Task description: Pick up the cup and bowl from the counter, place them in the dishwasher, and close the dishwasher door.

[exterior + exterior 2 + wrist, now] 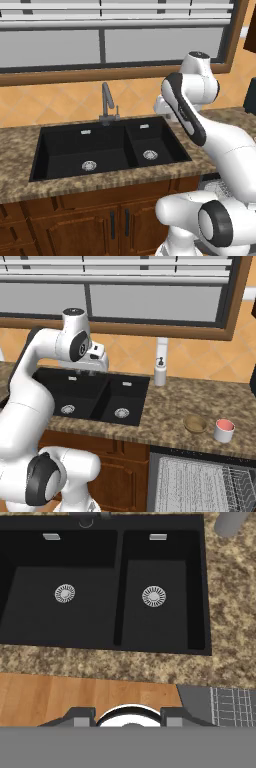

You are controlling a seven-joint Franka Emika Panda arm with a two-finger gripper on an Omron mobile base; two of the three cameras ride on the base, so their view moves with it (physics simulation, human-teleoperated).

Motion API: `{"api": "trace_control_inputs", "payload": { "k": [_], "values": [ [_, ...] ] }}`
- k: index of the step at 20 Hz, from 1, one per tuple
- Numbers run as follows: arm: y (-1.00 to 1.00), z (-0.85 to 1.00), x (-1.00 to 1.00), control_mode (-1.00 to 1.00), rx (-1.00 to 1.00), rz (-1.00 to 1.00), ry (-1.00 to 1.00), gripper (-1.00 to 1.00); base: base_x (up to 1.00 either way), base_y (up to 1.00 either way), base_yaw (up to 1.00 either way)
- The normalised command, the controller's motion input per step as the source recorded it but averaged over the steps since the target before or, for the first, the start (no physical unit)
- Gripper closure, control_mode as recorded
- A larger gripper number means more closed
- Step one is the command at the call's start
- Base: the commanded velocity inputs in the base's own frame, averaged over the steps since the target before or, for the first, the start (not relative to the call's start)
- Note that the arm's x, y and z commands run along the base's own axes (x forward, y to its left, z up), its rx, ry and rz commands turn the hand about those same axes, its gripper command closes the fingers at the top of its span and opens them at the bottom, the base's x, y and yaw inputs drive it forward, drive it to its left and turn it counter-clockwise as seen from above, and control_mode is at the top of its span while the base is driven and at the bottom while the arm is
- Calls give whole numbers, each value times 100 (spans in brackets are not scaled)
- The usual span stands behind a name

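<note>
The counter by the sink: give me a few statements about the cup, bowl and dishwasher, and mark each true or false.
1. The cup stands on the counter, right of the bowl. True.
2. The bowl sits in the sink. False: it is on the counter.
3. The dishwasher is open, its rack showing. True.
4. The pincer holds the cup. False: the cup stands alone, far from the arm.
5. A soap bottle stands behind the sink's right end. True.

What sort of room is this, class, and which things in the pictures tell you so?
A home kitchen, rendered rather than real. The signs: a black double sink with a tap set into a speckled stone counter below a window, wooden cabinets underneath, and an open dishwasher with a wire rack.
</note>
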Motion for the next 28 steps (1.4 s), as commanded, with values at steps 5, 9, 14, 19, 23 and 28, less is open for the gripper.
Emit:
{"api": "trace_control_inputs", "payload": {
  "k": [5,9,14,19,23,28],
  "values": [
    [0,0,-53,-100,0,0,-1,-100,0,0,0],
    [-2,0,-97,-100,0,0,-13,-100,0,0,0],
    [-8,-13,-67,-100,0,-1,-14,-100,0,0,0],
    [18,-4,-1,-100,1,-5,-7,-100,0,0,0],
    [30,0,17,-100,0,-44,-5,-100,0,0,0],
    [13,0,20,-100,1,-44,0,-100,0,0,0]
  ]
}}
